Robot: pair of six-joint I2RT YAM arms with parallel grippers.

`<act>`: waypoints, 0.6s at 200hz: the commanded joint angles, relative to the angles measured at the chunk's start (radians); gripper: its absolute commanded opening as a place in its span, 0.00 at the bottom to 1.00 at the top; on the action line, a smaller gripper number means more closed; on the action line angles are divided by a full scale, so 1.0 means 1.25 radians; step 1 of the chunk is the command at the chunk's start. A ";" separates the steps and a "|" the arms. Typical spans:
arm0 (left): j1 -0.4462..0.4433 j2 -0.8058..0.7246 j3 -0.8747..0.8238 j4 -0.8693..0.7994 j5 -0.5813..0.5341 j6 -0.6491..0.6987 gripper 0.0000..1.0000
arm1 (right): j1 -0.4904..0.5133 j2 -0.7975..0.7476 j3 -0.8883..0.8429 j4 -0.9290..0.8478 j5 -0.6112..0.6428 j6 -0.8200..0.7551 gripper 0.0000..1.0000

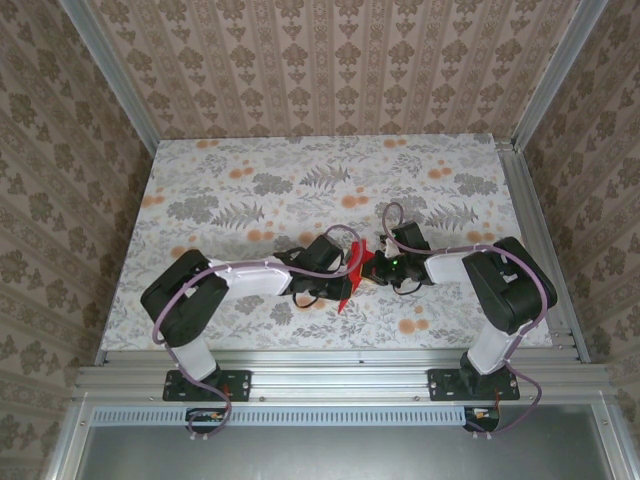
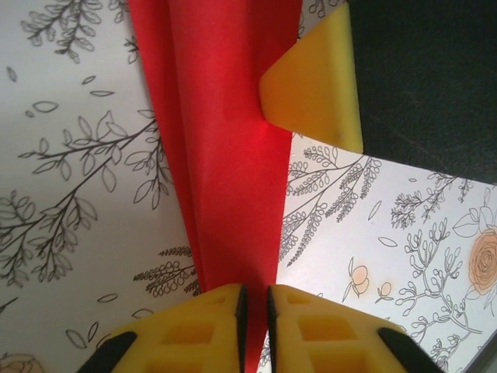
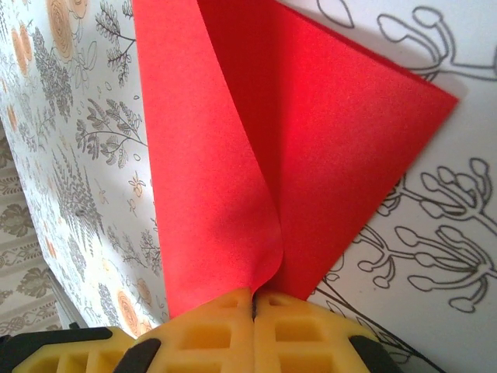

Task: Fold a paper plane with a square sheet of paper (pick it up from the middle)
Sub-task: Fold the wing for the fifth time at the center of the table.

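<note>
The paper (image 2: 225, 155) was plain bright red, matte and unmarked, shading to a deeper red along its creases. The bench (image 1: 250, 180) was white, printed with grey ferns, leafy sprigs and small orange flowers. Seen close up, the sprigs were thin black line drawings. The walls (image 1: 330, 60) had beige wallpaper with brown damask motifs set in vertical stripes. The left hand (image 2: 254, 311) and right hand (image 3: 254, 307) were yellow with black trim. The arms (image 1: 245, 275) were black with white links, and their cables (image 1: 546, 290) were lilac. The frame (image 1: 340, 378) was silver-grey.
</note>
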 commanded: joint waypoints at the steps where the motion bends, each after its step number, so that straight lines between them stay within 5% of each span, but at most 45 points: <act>1: -0.022 -0.055 0.000 -0.079 -0.075 0.006 0.22 | -0.007 0.046 -0.038 -0.082 0.091 0.005 0.00; 37: -0.041 -0.079 -0.015 -0.130 -0.161 -0.026 0.27 | -0.007 0.042 -0.041 -0.085 0.087 0.003 0.00; 120: -0.038 -0.034 -0.006 -0.073 -0.141 -0.022 0.16 | -0.007 0.037 -0.045 -0.087 0.086 0.002 0.00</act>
